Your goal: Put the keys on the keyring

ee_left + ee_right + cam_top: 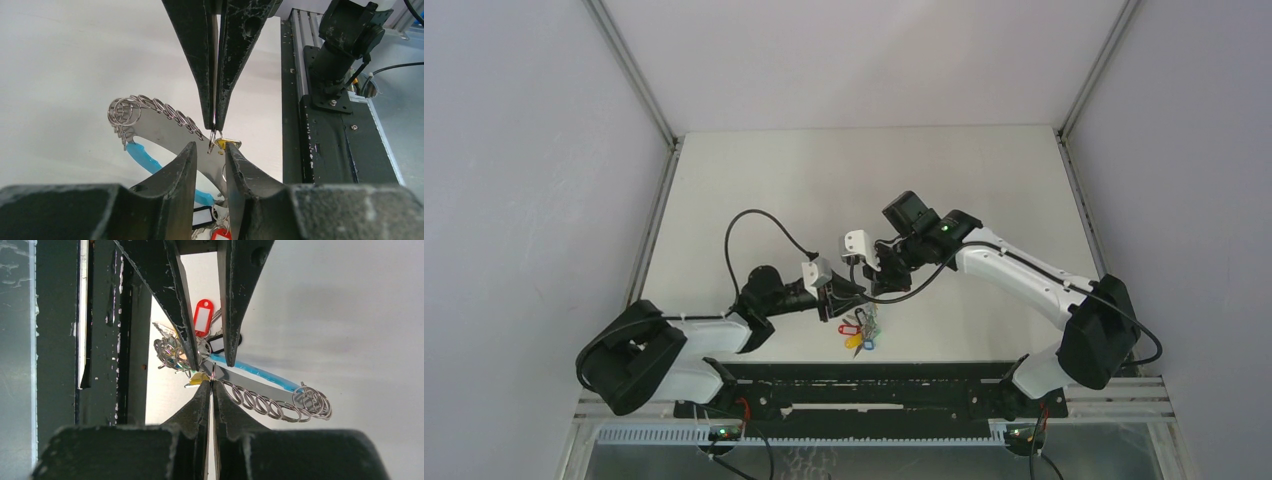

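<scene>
Keyring (160, 127) edge is pinched by closed right gripper (216, 127) | straddled by parted left gripper (210, 148) | rail (297, 125) is seen near

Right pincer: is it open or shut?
Shut. The right pincer has its tips pressed together on a small wire ring beside the yellow key.

A white bench (864, 170) fills the middle of the top view. Pale walls (524, 150) close it in on the left, back and right. Silver frame posts (629, 70) run up the two far corners. A black mounting rail (874, 385) lies along the bench's near edge. Just in front of it sits a white slotted cable duct (824, 435).
</scene>
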You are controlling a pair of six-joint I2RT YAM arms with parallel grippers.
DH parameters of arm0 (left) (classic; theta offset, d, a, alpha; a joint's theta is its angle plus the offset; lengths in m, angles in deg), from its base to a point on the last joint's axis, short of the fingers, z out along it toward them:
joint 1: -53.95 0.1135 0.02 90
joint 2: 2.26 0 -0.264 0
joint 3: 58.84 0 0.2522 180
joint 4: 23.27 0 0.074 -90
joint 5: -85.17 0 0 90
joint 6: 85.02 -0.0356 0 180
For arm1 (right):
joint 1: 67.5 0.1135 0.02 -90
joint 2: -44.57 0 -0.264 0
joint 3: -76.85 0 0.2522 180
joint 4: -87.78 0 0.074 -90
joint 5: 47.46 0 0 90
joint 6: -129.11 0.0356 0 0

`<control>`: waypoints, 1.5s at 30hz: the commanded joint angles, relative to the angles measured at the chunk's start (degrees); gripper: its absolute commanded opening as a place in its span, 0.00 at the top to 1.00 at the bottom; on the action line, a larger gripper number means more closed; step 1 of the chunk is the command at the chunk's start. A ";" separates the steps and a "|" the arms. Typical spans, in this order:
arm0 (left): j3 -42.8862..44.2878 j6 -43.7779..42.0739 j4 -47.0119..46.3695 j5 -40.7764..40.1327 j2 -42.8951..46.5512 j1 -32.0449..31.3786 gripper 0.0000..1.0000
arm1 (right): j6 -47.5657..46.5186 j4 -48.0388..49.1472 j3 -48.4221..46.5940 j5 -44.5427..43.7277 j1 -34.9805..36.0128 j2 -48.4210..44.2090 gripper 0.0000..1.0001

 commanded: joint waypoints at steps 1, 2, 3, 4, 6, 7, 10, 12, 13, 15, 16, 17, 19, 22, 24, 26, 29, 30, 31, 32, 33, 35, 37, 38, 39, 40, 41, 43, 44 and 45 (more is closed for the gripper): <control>3.51 0.83 -4.04 2.04 -2.02 0.54 0.69 | -1.16 1.60 -2.69 1.73 0.57 -0.07 1.00; 3.72 0.88 -4.09 2.00 -2.29 0.59 0.71 | -1.17 1.57 -2.66 1.81 0.62 -0.07 1.00; 3.94 0.92 -4.15 2.18 -2.56 0.63 0.72 | -1.34 1.60 -2.70 1.96 0.66 -0.09 1.00; 4.12 1.06 -4.15 2.39 -2.91 0.70 0.74 | -1.32 1.70 -2.71 2.06 0.66 -0.06 1.00; 4.36 1.18 -4.17 2.73 -3.35 0.67 0.76 | -1.38 1.68 -2.70 2.19 0.74 0.06 1.00; 4.40 1.33 -4.28 2.90 -3.56 0.72 0.78 | -1.45 1.72 -2.71 2.36 0.77 0.10 1.00; 4.50 1.79 -4.88 3.49 -3.79 0.79 0.84 | -1.67 1.88 -2.71 2.65 0.84 0.17 1.00; 4.72 2.06 -4.90 4.22 -4.10 0.80 0.87 | -1.68 2.07 -2.71 2.61 0.92 0.28 1.00; 4.84 2.24 -5.11 4.58 -4.28 0.81 0.89 | -1.66 2.11 -2.71 2.70 0.93 0.30 1.00; 4.82 2.78 -5.67 5.18 -4.59 0.81 0.93 | -1.62 2.32 -2.70 2.73 0.93 0.32 1.00; 4.89 2.99 -5.90 5.59 -4.75 0.81 0.96 | -1.60 2.46 -2.71 2.66 0.93 0.27 1.00; 4.93 3.28 -6.16 6.06 -4.75 0.81 0.99 | -1.49 2.57 -2.71 2.52 0.93 0.26 1.00; 4.63 3.89 -7.24 6.01 -4.78 0.81 1.00 | -0.79 2.98 -2.71 2.13 0.84 0.00 1.00; 3.09 5.72 -11.00 4.15 -4.71 0.85 1.00 | 1.45 4.34 -1.98 1.10 0.52 -1.30 1.00; 2.15 7.35 -14.24 2.88 -5.07 1.14 1.00 | 2.87 5.33 -1.25 0.74 -0.02 -3.00 1.00; 1.45 8.53 -16.49 1.67 -5.49 1.33 1.00 | 4.47 7.40 1.67 1.47 -0.97 -5.06 0.95; 0.80 8.98 -17.79 0.08 -5.46 1.34 1.00 | 7.85 12.00 5.75 3.75 -2.86 -8.69 0.84; 0.61 8.94 -17.93 -0.44 -5.27 1.34 1.00 | 8.95 13.80 7.32 4.66 -3.64 -9.79 0.83; 0.34 8.85 -17.97 -0.94 -5.03 1.34 1.00 | 10.10 15.85 8.91 5.58 -4.43 -11.23 0.81; 0.04 8.71 -18.05 -1.59 -4.80 1.34 1.00 | 11.48 17.77 10.49 6.25 -5.26 -12.19 0.80; -0.24 8.66 -18.06 -2.40 -4.56 1.34 1.00 | 12.88 19.66 11.89 6.57 -6.23 -12.96 0.79; -0.62 8.73 -18.42 -3.09 -4.33 1.34 1.00 | 15.18 23.13 15.18 7.65 -7.32 -14.59 0.77; -0.89 8.99 -18.82 -3.46 -4.39 1.34 1.00 | 17.28 26.61 17.72 9.65 -8.39 -15.90 0.76; -0.94 9.08 -18.92 -3.65 -4.40 1.34 1.00 | 18.05 28.18 18.92 10.77 -8.92 -16.30 0.76; -0.94 9.14 -19.04 -3.82 -4.45 1.34 1.00 | 18.88 29.93 19.97 11.59 -9.40 -16.65 0.76; -1.02 9.18 -19.20 -3.95 -4.49 1.34 1.00 | 19.58 31.35 20.90 12.45 -9.86 -16.77 0.75; -1.05 9.16 -19.17 -4.04 -4.42 1.34 1.00 | 19.88 32.68 21.65 13.20 -10.07 -16.76 0.75; -1.16 9.18 -19.19 -4.21 -4.32 1.34 1.00 | 20.61 35.02 22.47 14.13 -10.15 -16.37 0.75; -1.25 9.08 -19.23 -4.32 -4.24 1.34 1.00 | 20.78 35.63 22.71 14.51 -10.13 -15.97 0.75; -1.29 9.17 -19.14 -4.41 -4.19 1.34 1.00 | 20.87 36.14 22.84 14.76 -10.22 -15.49 0.75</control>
